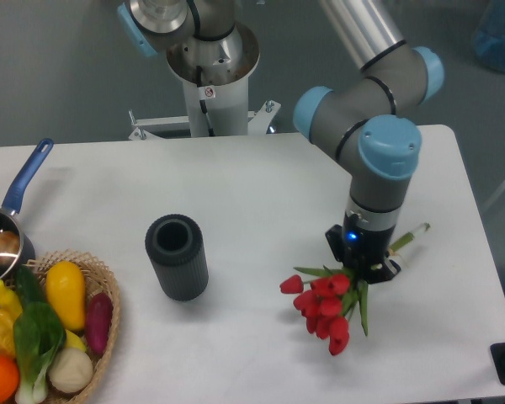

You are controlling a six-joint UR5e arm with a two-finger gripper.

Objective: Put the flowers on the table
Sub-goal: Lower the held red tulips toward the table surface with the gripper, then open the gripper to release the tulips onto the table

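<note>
The flowers point(324, 307), a small bunch of red tulips with green leaves, are at the right front of the white table point(261, 194). Their pale green stems stick out up and to the right past the wrist. My gripper point(364, 268) points straight down over the stem part of the bunch, just above the red heads. Its fingers are hidden behind the wrist and the leaves, so I cannot tell whether they grip the stems. I also cannot tell whether the tulip heads rest on the table top or hang just above it.
A dark ribbed cylinder point(178, 257) stands left of centre. A wicker basket point(101, 337) with vegetables, a bok choy and a purple-red vegetable is at the front left corner. A pan with a blue handle point(21, 181) is at the left edge. The robot's base point(210, 76) stands behind the table.
</note>
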